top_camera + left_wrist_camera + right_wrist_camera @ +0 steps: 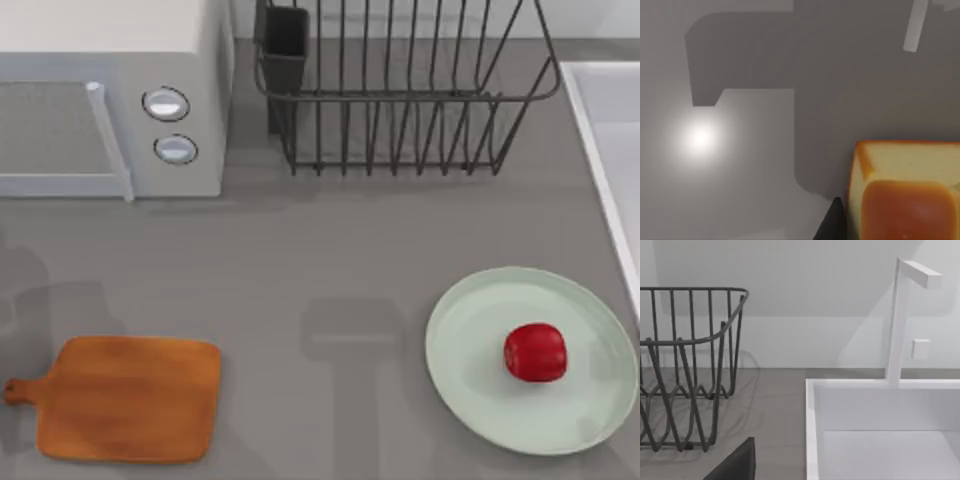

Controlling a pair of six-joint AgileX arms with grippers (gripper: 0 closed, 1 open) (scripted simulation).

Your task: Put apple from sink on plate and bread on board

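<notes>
The red apple (535,352) rests on the pale green plate (470,360) at the table's right front. The wooden board (130,398) lies bare at the left front, handle pointing left. The bread (905,195), golden-brown with a glossy crust, hangs very close in the left wrist view, above the grey table. One dark finger (832,222) of my left gripper presses against its side, so the gripper is shut on it. The sink (600,130) runs along the right edge. A dark edge of my right gripper (735,462) hovers near the sink rim (812,430).
A white microwave (110,100) stands at the back left. A dark wire dish rack (400,90) stands at the back centre, seen too as the dish rack (685,370). A white faucet (897,320) rises behind the sink. Arm shadows fall on the table's middle (350,340).
</notes>
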